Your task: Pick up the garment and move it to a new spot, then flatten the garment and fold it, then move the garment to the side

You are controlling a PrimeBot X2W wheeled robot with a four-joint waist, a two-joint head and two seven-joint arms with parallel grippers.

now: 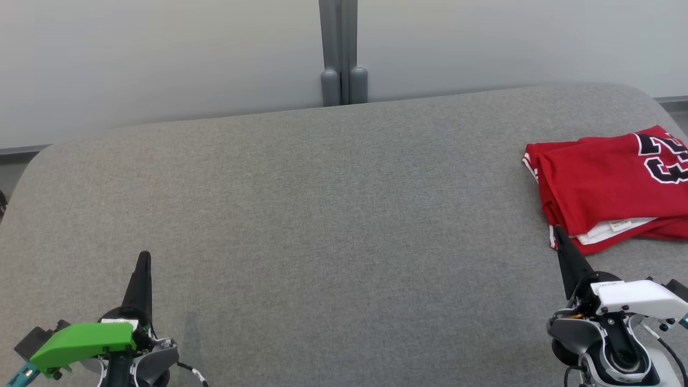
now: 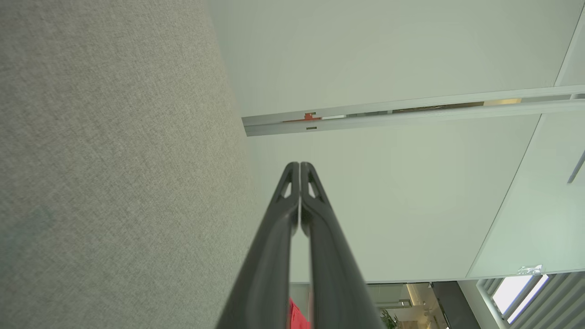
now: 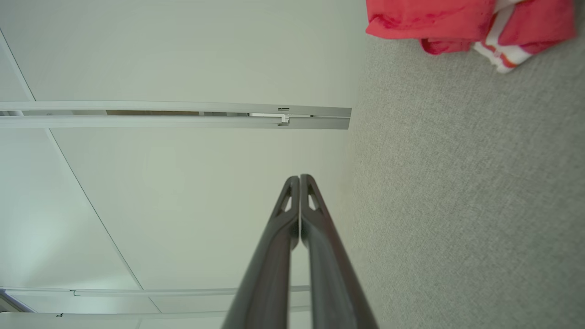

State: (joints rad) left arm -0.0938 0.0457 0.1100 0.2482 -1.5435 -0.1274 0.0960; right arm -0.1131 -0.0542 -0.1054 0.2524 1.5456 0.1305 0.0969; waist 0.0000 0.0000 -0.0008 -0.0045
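The garment [image 1: 602, 183] is a red jersey with black and white numbers, lying folded at the far right of the grey fabric table [image 1: 322, 215]; its right part runs off the head view. A corner of the garment [image 3: 457, 23] shows at the top of the right wrist view, and a red sliver of it [image 2: 297, 317] peeks between the fingers in the left wrist view. My left gripper [image 1: 143, 258] rests at the lower left, shut and empty. My right gripper [image 1: 557, 231] sits at the lower right, shut, its tip right by the jersey's near edge; contact is unclear.
A pale wall with a grey vertical post [image 1: 339, 54] stands behind the table's far edge. The table's rounded corners show at the far left and far right.
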